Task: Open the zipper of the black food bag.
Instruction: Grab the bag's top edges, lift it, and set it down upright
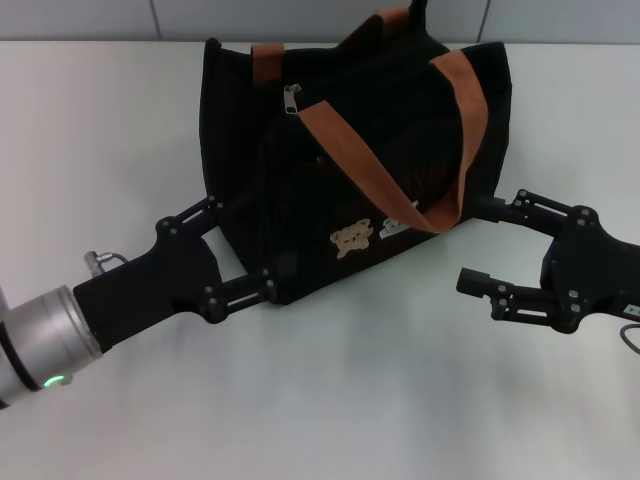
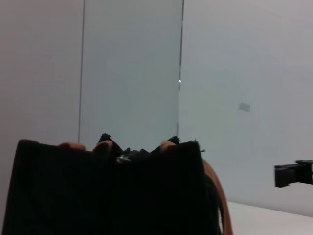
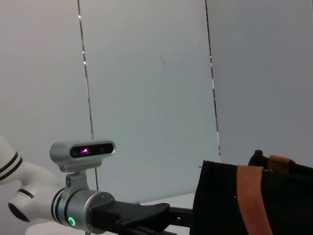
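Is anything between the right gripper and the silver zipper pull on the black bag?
Yes. An orange-brown strap handle arches across the black fabric food bag, between the open right gripper and the silver zipper pull near the bag's far left end.

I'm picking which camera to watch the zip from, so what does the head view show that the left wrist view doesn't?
Only the head view shows the zipper with its silver pull, the bear patch, and the left gripper, jaws open at the bag's left end. The left wrist view shows more of the wall panels behind. Both show the black food bag and the open right gripper.
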Tool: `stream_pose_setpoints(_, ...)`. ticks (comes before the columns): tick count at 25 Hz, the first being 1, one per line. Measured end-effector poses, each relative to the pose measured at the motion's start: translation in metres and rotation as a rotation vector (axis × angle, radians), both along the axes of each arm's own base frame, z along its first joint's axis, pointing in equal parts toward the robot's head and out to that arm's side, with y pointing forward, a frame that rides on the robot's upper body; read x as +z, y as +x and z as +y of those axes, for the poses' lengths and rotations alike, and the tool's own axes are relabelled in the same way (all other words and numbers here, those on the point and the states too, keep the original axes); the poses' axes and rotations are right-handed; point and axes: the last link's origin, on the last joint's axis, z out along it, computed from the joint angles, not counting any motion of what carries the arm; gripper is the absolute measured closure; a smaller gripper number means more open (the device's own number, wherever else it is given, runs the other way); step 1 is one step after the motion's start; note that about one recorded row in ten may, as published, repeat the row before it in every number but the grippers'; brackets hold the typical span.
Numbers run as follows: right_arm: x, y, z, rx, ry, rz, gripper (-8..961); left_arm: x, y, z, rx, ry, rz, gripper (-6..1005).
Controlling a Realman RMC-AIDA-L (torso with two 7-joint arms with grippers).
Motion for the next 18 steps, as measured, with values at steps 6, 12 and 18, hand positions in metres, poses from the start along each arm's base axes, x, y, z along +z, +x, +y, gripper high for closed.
stream_pose_setpoints(6,-0.004,0.0,-0.001,-0.011,-0.002,0.007,131,-0.021,0.01,0.007,0.015,0.022,0.002,226)
stream_pose_setpoints(12,-0.009,0.0,-0.006,0.003,-0.001,0.023,131,-0.035,0.011,0.013,0.079,0.117,0.035,272)
stream_pose_setpoints(18,-0.01,0.002,-0.01,-0.006,-0.003,0.028,131,-0.036,0.01,0.008,0.056,0.169,0.056,506)
